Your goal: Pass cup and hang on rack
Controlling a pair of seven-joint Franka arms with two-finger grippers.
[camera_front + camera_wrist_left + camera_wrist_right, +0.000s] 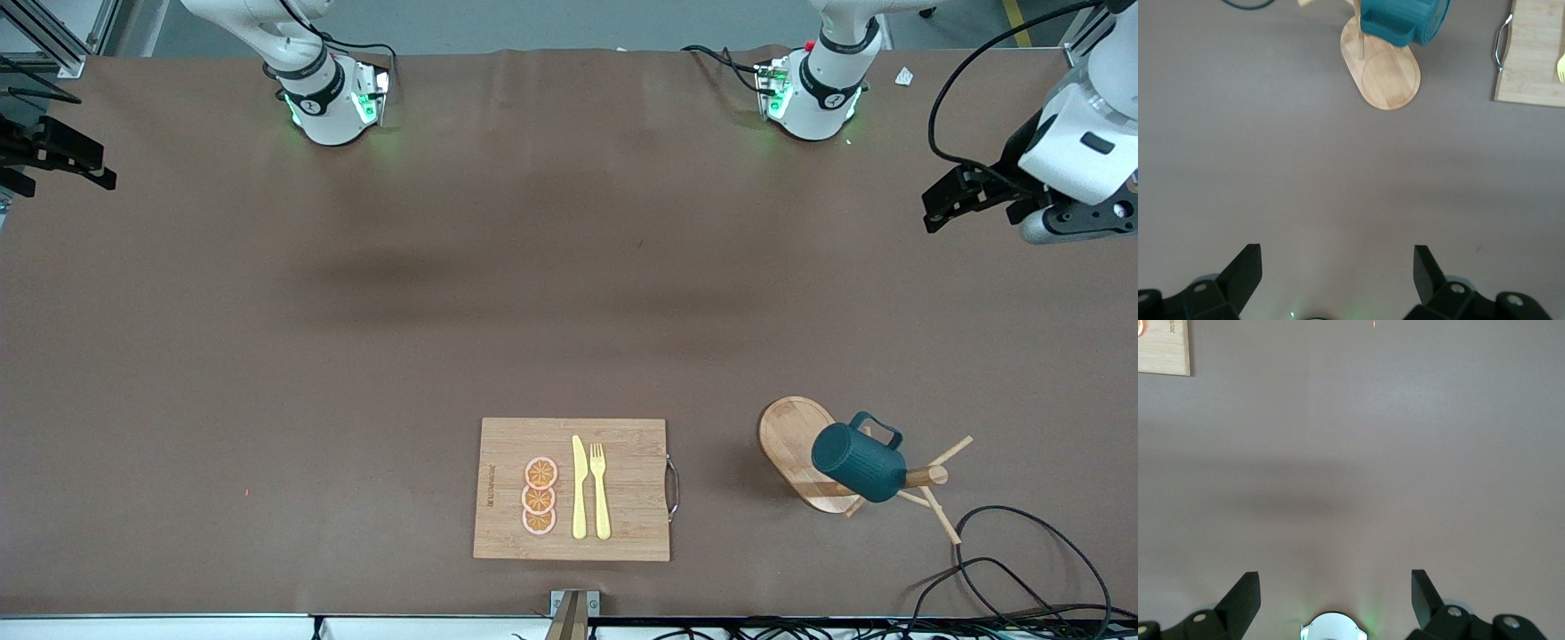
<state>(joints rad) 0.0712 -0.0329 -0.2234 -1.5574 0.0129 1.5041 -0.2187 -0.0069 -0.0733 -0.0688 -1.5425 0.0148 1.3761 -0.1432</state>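
The dark teal ribbed cup (858, 462) sits tilted up on the light wooden rack (791, 440), against its post and pegs. Its loop handle points toward the robots' bases, and I cannot tell which peg carries it. The left wrist view shows the cup (1405, 20) above the rack's oval base (1388, 77). My left gripper (942, 203) (1337, 263) hangs open and holds nothing, over bare table at the left arm's end. At the right arm's end my right gripper (93, 164) (1335, 587) is likewise open over bare table, with nothing between its fingers.
A bamboo cutting board (622, 484) (1531, 60) (1165, 350) with a metal handle lies near the front edge. On it are a yellow knife (579, 487), a yellow fork (600, 489) and three orange slices (540, 496). Black cables (1005, 569) loop beside the rack.
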